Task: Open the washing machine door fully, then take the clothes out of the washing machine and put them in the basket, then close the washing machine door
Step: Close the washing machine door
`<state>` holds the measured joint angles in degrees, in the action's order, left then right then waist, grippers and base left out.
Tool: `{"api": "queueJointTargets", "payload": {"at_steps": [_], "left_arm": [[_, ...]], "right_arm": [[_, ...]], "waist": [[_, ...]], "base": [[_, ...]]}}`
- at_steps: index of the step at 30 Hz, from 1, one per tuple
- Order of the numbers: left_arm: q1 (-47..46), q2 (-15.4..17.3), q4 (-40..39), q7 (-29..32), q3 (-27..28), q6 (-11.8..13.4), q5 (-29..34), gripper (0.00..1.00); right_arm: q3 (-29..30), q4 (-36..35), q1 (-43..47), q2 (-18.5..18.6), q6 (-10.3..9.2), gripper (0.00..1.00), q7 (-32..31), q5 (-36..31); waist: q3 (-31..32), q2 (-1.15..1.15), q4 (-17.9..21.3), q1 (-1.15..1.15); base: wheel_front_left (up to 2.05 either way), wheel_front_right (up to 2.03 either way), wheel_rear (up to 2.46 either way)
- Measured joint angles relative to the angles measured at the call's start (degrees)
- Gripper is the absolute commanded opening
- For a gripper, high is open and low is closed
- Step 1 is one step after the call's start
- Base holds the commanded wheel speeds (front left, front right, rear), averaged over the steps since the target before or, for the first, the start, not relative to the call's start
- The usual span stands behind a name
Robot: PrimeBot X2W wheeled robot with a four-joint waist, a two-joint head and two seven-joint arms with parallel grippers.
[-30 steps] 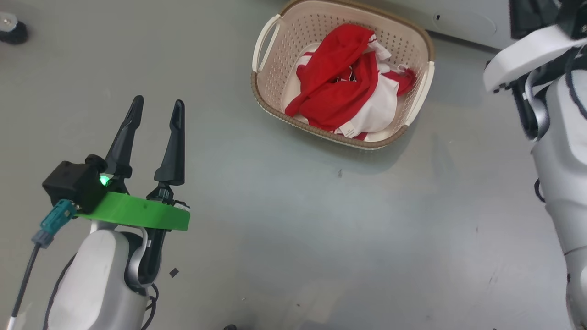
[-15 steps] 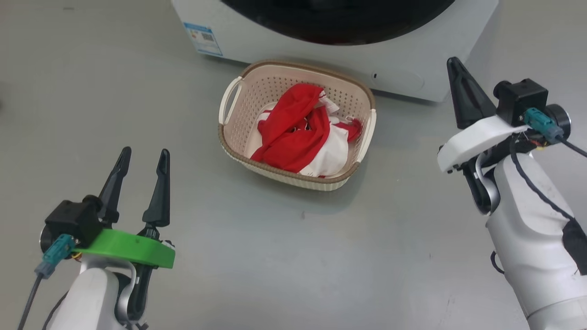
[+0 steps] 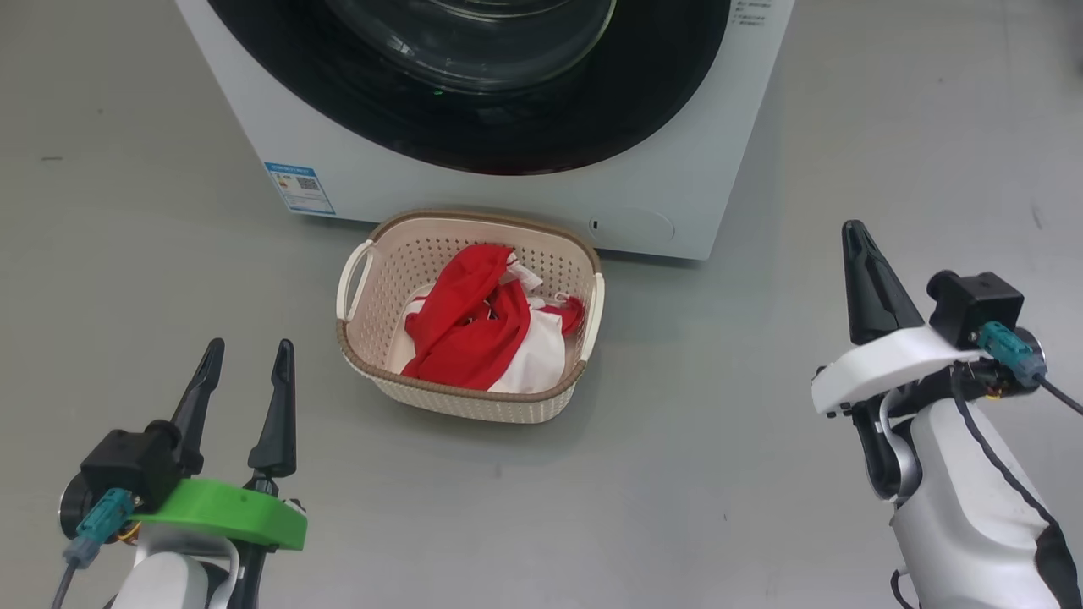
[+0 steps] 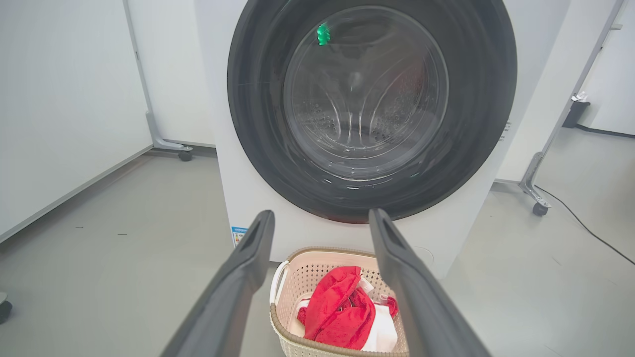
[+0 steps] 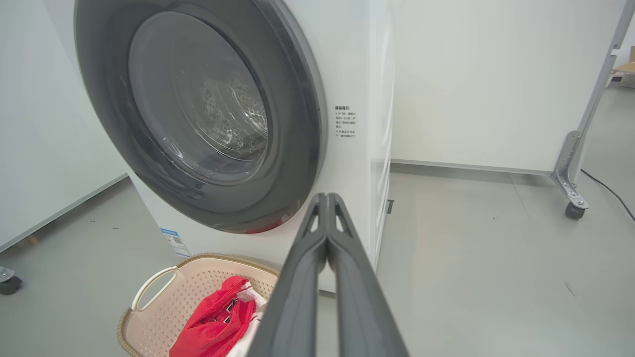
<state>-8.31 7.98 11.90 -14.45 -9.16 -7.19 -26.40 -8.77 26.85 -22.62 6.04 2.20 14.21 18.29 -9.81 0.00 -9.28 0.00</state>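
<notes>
Red and white clothes (image 3: 470,338) lie heaped in the cream basket (image 3: 474,406) on the grey floor (image 3: 677,465), just in front of the white washing machine (image 3: 525,203), whose black-rimmed door (image 3: 541,135) is shut. The left gripper (image 3: 250,347) hangs at lower left, jaws spread and empty. The right gripper (image 3: 854,237), at lower right, has its jaws pressed together on nothing.

In the left wrist view, the parted jaws frame the basket below the door's glass.

In the right wrist view, the joined jaws point at the machine's front corner, with the basket at lower left.

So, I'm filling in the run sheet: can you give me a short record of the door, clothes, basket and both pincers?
washing machine door: looks shut, flush with the washing machine
clothes: red and white, heaped in the basket
basket: on the floor, just before the washing machine
left pincer: open, empty
right pincer: shut, empty
</notes>
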Motion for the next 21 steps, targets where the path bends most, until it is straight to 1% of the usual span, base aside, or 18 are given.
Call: {"api": "queueJointTargets", "payload": {"at_steps": [1,8,19,20,21], "left_arm": [[0.4,0.0,0.0,0.0,0.1,0.0,0.1,1.0],[2.0,-0.2,-0.4,0.0,0.2,0.0,0.8,1.0],[3.5,-1.3,-1.7,0.0,1.0,0.0,1.3,1.0],[3.8,-1.3,-1.7,0.0,1.0,0.0,1.3,1.0],[4.0,-1.3,-1.7,0.0,1.1,0.0,1.3,1.0]], "right_arm": [[0.4,-0.6,1.0,-0.1,-0.32,0.0,0.0,0.3],[1.8,-4.5,6.9,-0.5,-0.77,0.0,0.0,0.4],[3.1,-9.3,13.0,-0.9,-0.91,0.0,0.0,0.4],[3.0,-9.9,13.9,-1.0,-0.91,0.15,0.0,0.3],[3.0,-10.1,14.2,-1.0,-0.91,0.49,0.0,0.3]], "waist": [[0.5,0.0,0.5,0.0],[3.5,0.0,3.1,0.0],[5.7,0.0,4.7,0.0],[5.7,0.0,4.7,0.0],[5.7,0.0,4.7,0.0]], "base": [[0.0,0.0,0.0],[0.0,0.0,0.0],[0.0,0.0,0.0],[0.0,0.0,0.0],[0.0,0.0,0.0]]}}
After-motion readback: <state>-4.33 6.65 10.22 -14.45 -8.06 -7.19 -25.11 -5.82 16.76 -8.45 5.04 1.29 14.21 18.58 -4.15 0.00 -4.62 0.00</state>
